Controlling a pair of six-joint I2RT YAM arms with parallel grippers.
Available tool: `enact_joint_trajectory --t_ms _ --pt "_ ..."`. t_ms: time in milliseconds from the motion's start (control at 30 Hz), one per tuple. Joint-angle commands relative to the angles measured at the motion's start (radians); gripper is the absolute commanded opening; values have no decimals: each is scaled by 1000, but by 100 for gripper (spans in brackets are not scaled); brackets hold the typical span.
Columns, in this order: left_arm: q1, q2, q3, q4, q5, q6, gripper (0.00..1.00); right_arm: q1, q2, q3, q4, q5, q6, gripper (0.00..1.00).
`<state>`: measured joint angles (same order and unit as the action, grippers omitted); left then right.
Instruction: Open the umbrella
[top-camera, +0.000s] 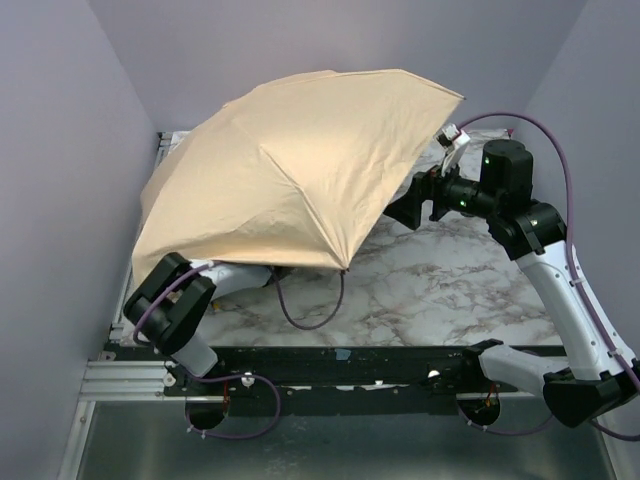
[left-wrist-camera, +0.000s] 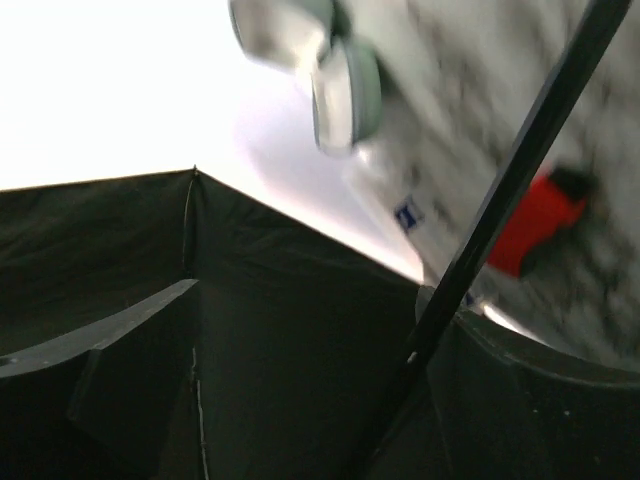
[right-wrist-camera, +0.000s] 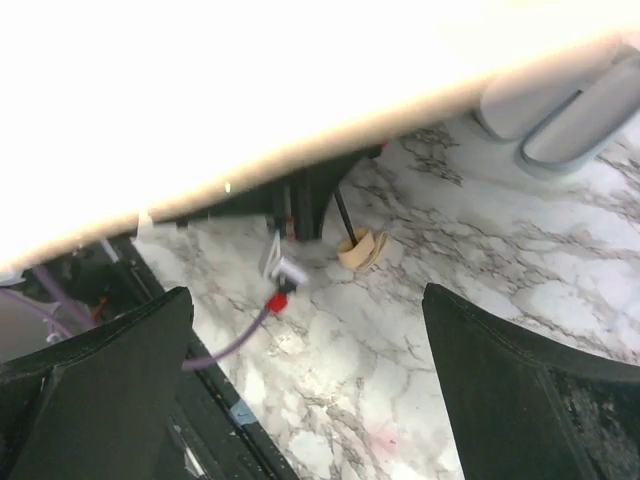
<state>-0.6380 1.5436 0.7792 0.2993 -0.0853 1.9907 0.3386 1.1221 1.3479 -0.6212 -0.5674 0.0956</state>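
The umbrella (top-camera: 290, 170) is open; its tan canopy spreads over the left and middle of the table. In the right wrist view its beige knob handle (right-wrist-camera: 362, 248) rests on the marble, with the thin black shaft rising under the canopy. The mint-green case (right-wrist-camera: 570, 110) lies beyond it and also shows in the left wrist view (left-wrist-camera: 345, 90). My left gripper (left-wrist-camera: 310, 300) is under the canopy with its fingers apart; a black rod (left-wrist-camera: 500, 210) crosses beside its right finger. My right gripper (top-camera: 405, 208) is open and empty at the canopy's right edge, as the right wrist view (right-wrist-camera: 305, 300) shows.
A red-handled tool (left-wrist-camera: 535, 225) lies on the marble table (top-camera: 450, 290) under the canopy. A purple cable (top-camera: 310, 310) loops out below the canopy's front edge. Purple walls stand close on the left, back and right.
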Motion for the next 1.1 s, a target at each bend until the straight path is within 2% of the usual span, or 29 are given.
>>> enact_joint_trajectory --t_ms 0,100,167,333,433,533,700,800,1067 --pt "-194 121 60 32 -84 -199 93 -6 -21 10 -37 107 -33 100" --pt "-300 211 131 25 -149 -314 99 -9 -23 23 -41 161 -33 100" --pt "-348 264 166 29 -193 -388 99 -12 -29 25 -52 200 -33 100" --pt "-434 268 114 95 -271 -537 99 -15 -98 -15 -74 254 -45 100" --pt "-487 210 65 70 -333 -675 98 -15 -160 -59 -69 269 -42 100" --pt "-551 121 39 -49 -339 -860 99 -15 -213 -126 -69 281 -40 100" --pt "-621 26 94 -247 -404 -1163 99 -15 -344 -257 -23 255 -83 100" --pt "-631 -30 92 -325 -403 -1263 99 -16 -411 -317 -18 224 -169 100" --pt "-634 -215 -42 -313 -468 -1459 99 -15 -546 -423 -64 265 -397 100"
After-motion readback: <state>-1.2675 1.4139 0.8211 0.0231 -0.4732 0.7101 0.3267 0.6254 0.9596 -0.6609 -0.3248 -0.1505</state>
